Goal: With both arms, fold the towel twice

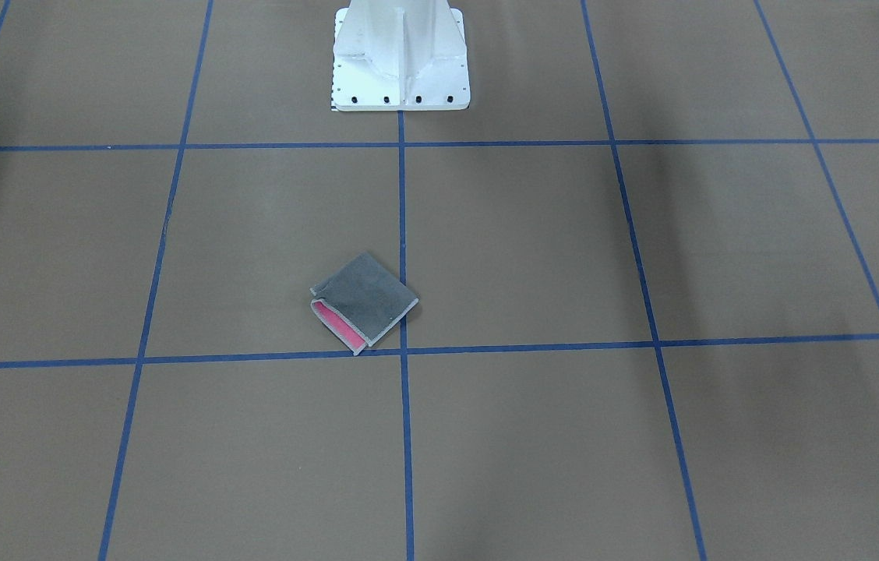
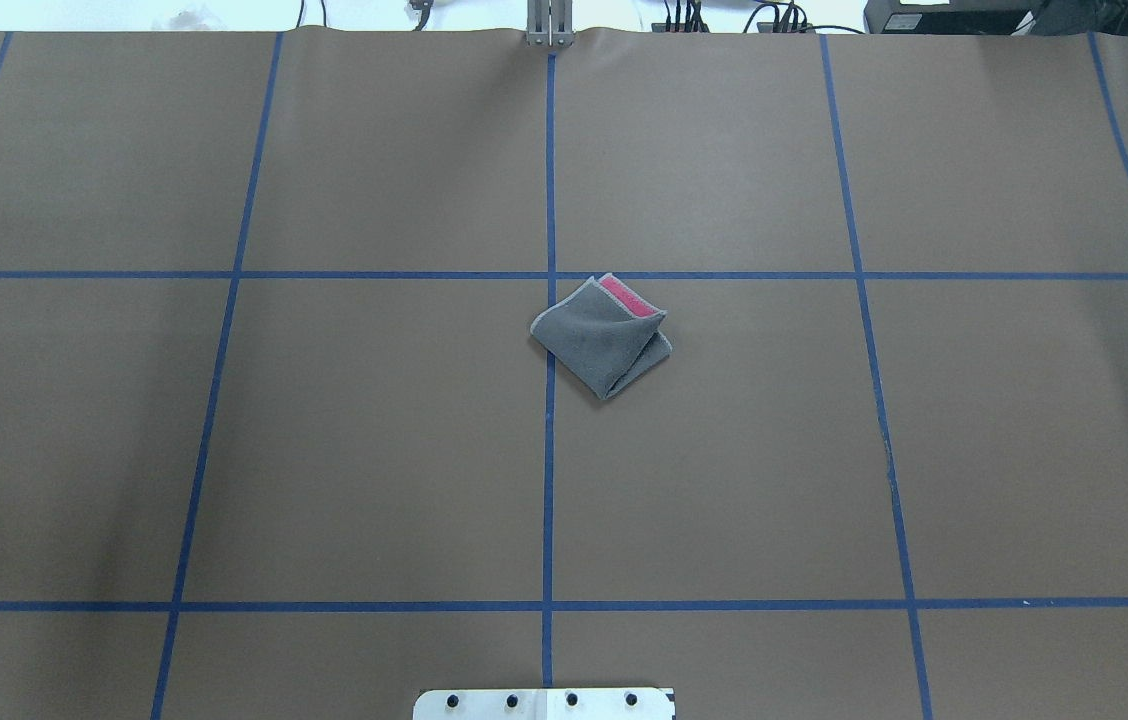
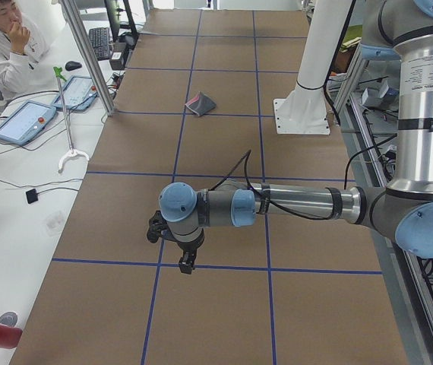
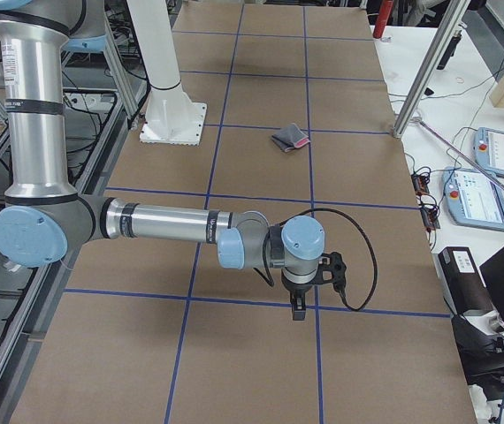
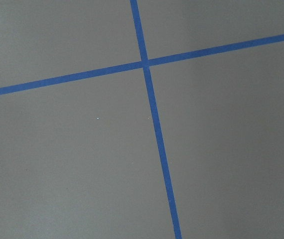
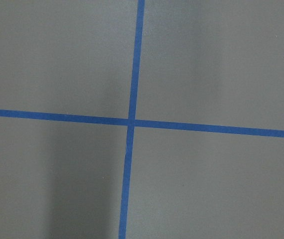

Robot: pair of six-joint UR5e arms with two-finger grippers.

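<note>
The towel (image 1: 364,302) lies folded into a small square near the table's middle, grey face up, with a pink strip showing along one edge. It also shows in the overhead view (image 2: 604,335) and both side views (image 3: 200,103) (image 4: 289,138). My left gripper (image 3: 187,266) hangs over the mat far from the towel, towards the table's left end. My right gripper (image 4: 298,311) hangs likewise towards the right end. Each shows only in a side view, so I cannot tell whether it is open or shut. Both wrist views show only brown mat and crossing blue tape.
The white bolted pedestal (image 1: 400,58) stands at the robot's edge of the table. An operator (image 3: 0,46) sits beside a side bench with teach pendants (image 3: 23,122). The same pendants (image 4: 477,196) lie on the bench in the right view. Blue tape lines grid the brown mat.
</note>
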